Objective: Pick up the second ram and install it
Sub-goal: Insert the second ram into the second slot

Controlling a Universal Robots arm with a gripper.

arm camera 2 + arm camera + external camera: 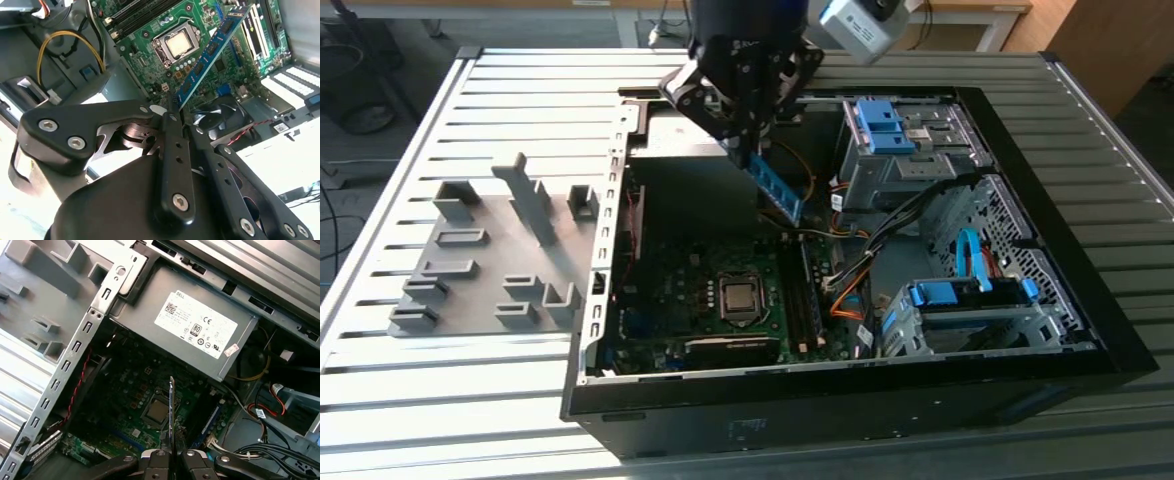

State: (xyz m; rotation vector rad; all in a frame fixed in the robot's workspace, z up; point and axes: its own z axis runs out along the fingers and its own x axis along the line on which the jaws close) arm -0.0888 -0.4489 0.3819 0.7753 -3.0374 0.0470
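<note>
Exterior view: my gripper (pixel 750 150) hangs over the open computer case (pixel 1014 370), fingers clamped on one end of the second ram (pixel 778 190). That blue stick slants away from my fingertips, clear above the green motherboard (pixel 707 300). Its CPU socket (pixel 177 45) lies to the left of the stick in the second wrist view. Beside the case, well apart from me, sits the grey holder fixture (pixel 480 260).

slatted metal table (pixel 480 90); sunlit wooden furniture (pixel 1101 40) behind.

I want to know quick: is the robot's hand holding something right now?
Hand: closed on the second ram, held above the open computer case.
</note>
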